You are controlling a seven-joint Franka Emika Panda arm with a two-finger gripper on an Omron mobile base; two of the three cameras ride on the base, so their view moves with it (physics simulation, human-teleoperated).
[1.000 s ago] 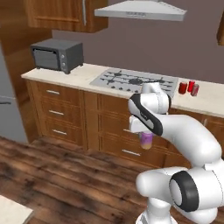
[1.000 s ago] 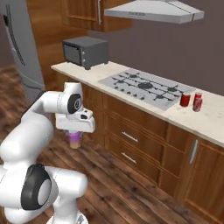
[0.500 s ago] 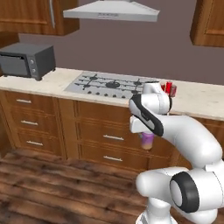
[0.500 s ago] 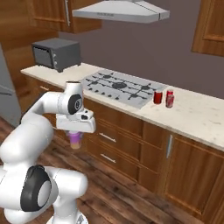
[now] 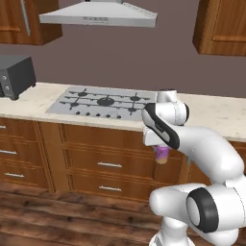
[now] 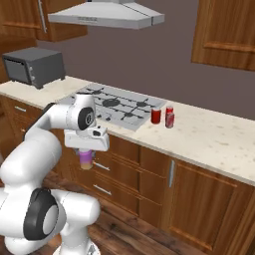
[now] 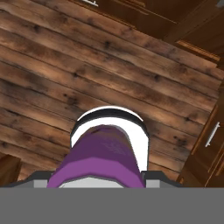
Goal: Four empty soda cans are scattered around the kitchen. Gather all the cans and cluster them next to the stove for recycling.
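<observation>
My claw (image 6: 86, 155) is clamped on the purple can (image 6: 86, 160), hanging at centre-left of the right base frame, in front of the drawer fronts (image 6: 114, 164); in the left base frame the same can (image 5: 162, 155) peeks out below the wrist at centre-right; through the hand frame I look down its purple side to the wooden floor (image 7: 52, 74); three red cans (image 6: 163, 116) stand together on the counter (image 6: 214, 142), just beside the stove (image 6: 117, 105), right of centre; the toaster oven (image 6: 34, 66) sits upper left.
</observation>
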